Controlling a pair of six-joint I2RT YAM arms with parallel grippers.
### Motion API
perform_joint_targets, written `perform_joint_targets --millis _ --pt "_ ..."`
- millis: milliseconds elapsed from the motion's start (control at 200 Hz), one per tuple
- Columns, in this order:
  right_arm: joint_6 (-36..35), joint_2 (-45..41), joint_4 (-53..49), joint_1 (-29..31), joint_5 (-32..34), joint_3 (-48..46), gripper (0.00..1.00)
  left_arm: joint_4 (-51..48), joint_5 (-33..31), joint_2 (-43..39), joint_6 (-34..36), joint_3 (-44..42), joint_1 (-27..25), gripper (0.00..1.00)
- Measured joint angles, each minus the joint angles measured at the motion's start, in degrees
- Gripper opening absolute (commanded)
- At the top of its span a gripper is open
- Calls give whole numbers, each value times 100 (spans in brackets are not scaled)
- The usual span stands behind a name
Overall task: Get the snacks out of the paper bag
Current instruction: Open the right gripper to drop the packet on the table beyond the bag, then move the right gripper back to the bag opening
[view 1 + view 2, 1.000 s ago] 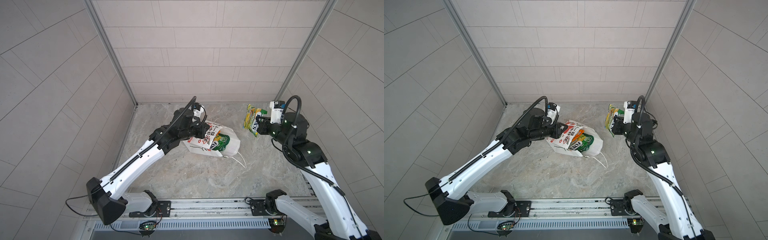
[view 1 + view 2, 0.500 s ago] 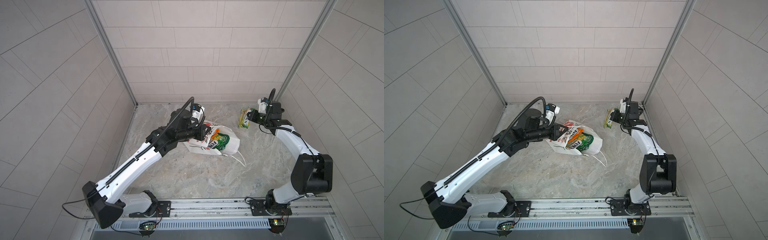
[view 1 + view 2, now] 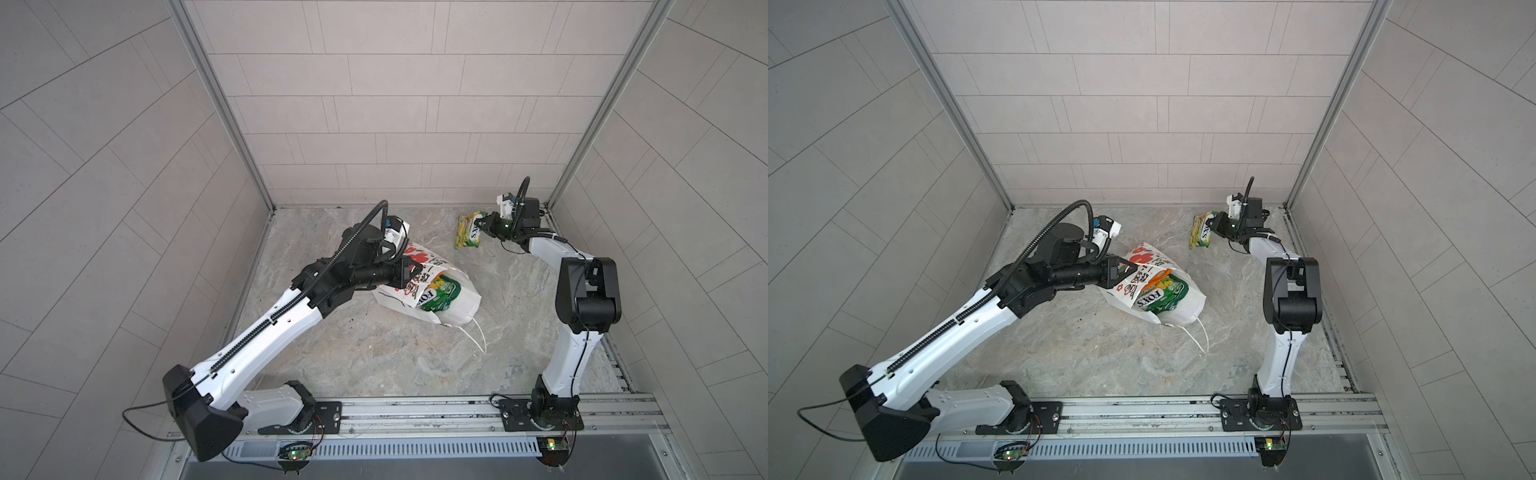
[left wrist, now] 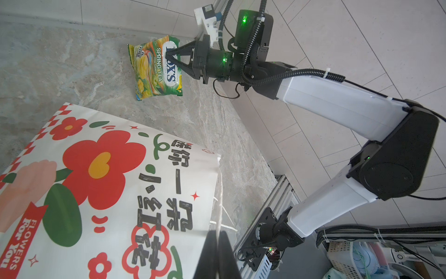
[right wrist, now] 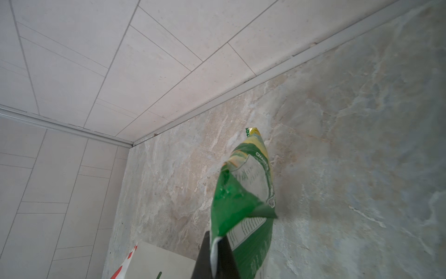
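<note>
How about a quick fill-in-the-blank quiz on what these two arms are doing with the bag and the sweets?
1. The right gripper is shut on a green-yellow packet with the brand name ____.
2. The left gripper pinches the edge of the white paper bag, which lies on its ____.
3. The big red drawing on the paper bag is a ____.
4. Only ____ packet is outside the paper bag.

Missing words: FOX'S; side; flower; one.

We look into a robotics lab test cell, we see pale tiled wall panels (image 3: 395, 104) between aluminium corner posts (image 3: 222, 108), a marble-look tabletop (image 3: 374, 357), two white-and-black robot arms (image 3: 942, 345) bolted to an aluminium rail (image 3: 415, 409), small circuit boards (image 3: 295, 455) lit green, loose cables (image 3: 141, 428)
</note>
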Motion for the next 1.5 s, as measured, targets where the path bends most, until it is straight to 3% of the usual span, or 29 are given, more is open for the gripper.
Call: perform_joint_targets --millis 255,295,430,595,786,956,1206,1501 --pt "-745 227 -1207 -203 826 402 0 -52 -4 -63 -2 -26 -2 0" --pt "-852 271 -1416 -208 992 505 8 -50 -7 -63 -2 -28 -2 0" --pt "-1056 330 -1867 -205 1397 667 15 -24 0 -61 -42 -52 -2 0" --pt "-1165 330 -2166 -205 1766 664 48 24 28 -48 -90 -79 -2 0" --pt "-1113 109 -2417 -245 1987 483 56 74 46 -44 -105 -81 -2 0" --pt "-962 -1174 -2439 -273 1773 -409 56 83 59 -44 -105 -96 -4 0" --pt "-461 -3775 -2011 -267 822 -2039 56 125 96 -39 -98 -155 -4 0" --pt "131 -5952 -1696 -15 -4 -3598 52 127 81 -39 -83 -175 -4 0"
